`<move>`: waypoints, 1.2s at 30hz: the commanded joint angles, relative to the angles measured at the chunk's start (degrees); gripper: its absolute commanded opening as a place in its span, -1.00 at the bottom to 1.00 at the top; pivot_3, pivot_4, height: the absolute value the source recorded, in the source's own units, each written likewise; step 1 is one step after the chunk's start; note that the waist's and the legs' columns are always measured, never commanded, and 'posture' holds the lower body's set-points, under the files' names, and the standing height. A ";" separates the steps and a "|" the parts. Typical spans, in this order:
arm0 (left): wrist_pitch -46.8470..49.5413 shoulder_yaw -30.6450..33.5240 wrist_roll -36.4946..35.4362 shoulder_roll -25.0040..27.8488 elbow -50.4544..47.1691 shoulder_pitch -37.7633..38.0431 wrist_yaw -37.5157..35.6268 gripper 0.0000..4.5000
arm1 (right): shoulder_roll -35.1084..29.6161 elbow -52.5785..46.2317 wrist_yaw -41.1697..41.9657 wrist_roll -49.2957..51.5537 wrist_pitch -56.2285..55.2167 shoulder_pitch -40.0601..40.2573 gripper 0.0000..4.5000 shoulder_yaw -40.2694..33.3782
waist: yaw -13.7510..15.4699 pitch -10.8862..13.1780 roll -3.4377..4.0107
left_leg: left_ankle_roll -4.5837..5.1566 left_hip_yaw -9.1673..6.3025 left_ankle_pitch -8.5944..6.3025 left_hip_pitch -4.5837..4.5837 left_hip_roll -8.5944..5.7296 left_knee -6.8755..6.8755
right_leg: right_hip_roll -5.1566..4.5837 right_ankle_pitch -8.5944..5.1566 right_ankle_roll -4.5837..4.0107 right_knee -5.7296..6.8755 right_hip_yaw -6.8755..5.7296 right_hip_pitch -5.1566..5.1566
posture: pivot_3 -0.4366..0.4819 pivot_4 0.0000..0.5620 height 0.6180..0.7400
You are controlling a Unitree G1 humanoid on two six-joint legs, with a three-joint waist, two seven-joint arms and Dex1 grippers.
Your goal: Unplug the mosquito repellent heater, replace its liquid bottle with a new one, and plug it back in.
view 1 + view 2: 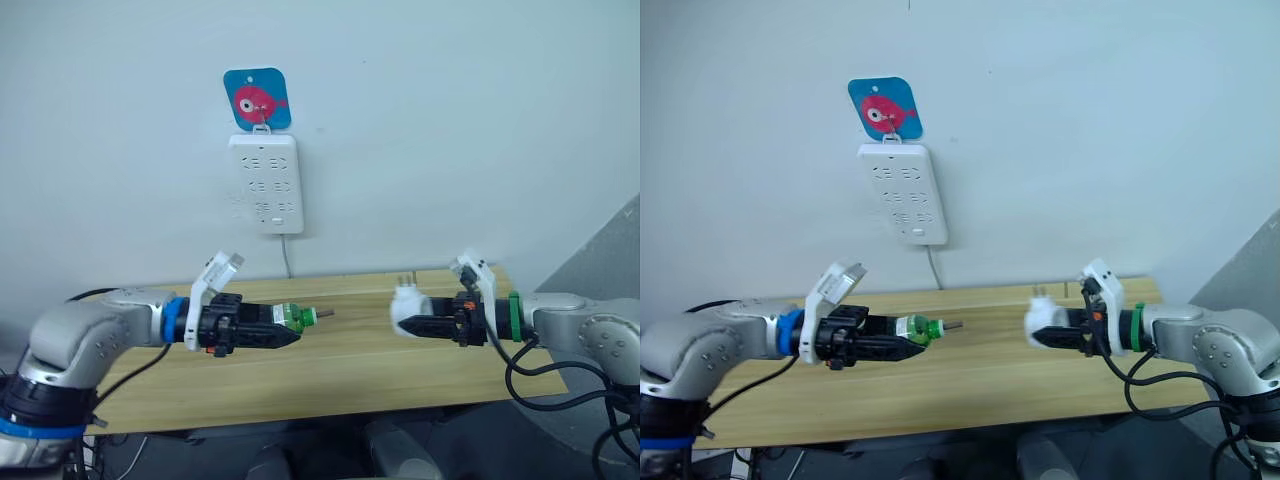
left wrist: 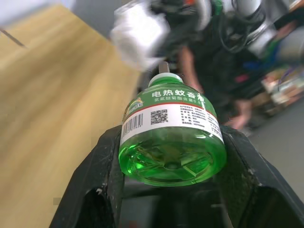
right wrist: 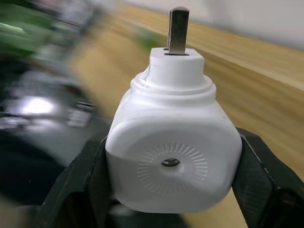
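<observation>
Held nearest the head camera, both grippers hang above the table [image 1: 340,385], facing each other and well apart. Left gripper [image 1: 288,330] is clamped on a green bottle [image 1: 290,319], its two black fingers [image 2: 102,178] pressing either side of the base. No white cap is on this bottle, and a bare wick stem points toward the other arm. Whether it is the spent bottle or the new one with its cap removed cannot be told.

Right gripper [image 1: 415,326] is clamped on the mosquito repellent heater [image 1: 408,307], prongs pointing upward and the round vent hole facing the wrist camera. Heater and bottle are apart, with a clear gap between them.

On the wall behind, the power strip [image 1: 265,183] hangs below a blue hook plate [image 1: 257,98]; none of its sockets is occupied.

Assessment: unplugging is done and the heater carries no bottle. Remaining, as judged: fit the new bottle into the heater, then return the heater to a socket.
</observation>
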 commanded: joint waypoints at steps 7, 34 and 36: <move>-17.79 -3.70 12.19 -3.39 -6.11 7.38 -1.21 0.00 | 5.11 21.24 -2.90 -27.47 -5.18 -8.28 0.32 10.14 | -0.27 0.33 0.07 | 0.00 0.14 0.00 0.07 0.02 -0.02 | 0.00 0.01 0.00 0.06 0.13 -0.01 | -0.39 -0.60 1.00; -22.79 -1.93 11.42 -14.39 -0.15 8.59 2.50 0.00 | 9.27 -8.29 6.44 -21.25 6.24 5.29 1.00 -16.08 | 0.95 0.47 0.17 | 0.01 -0.10 -0.02 0.00 -0.05 -0.10 | -0.01 0.00 0.01 0.05 -0.08 0.02 | -0.49 -0.69 1.00; -22.55 -0.83 10.25 -16.75 0.39 7.70 4.41 0.00 | 14.11 -15.41 6.11 -17.79 2.02 10.10 1.00 -20.67 | 0.75 0.45 0.16 | 0.01 -0.16 -0.02 0.00 0.01 -0.08 | 0.04 -0.01 0.02 0.06 -0.16 0.05 | -0.53 -0.70 1.00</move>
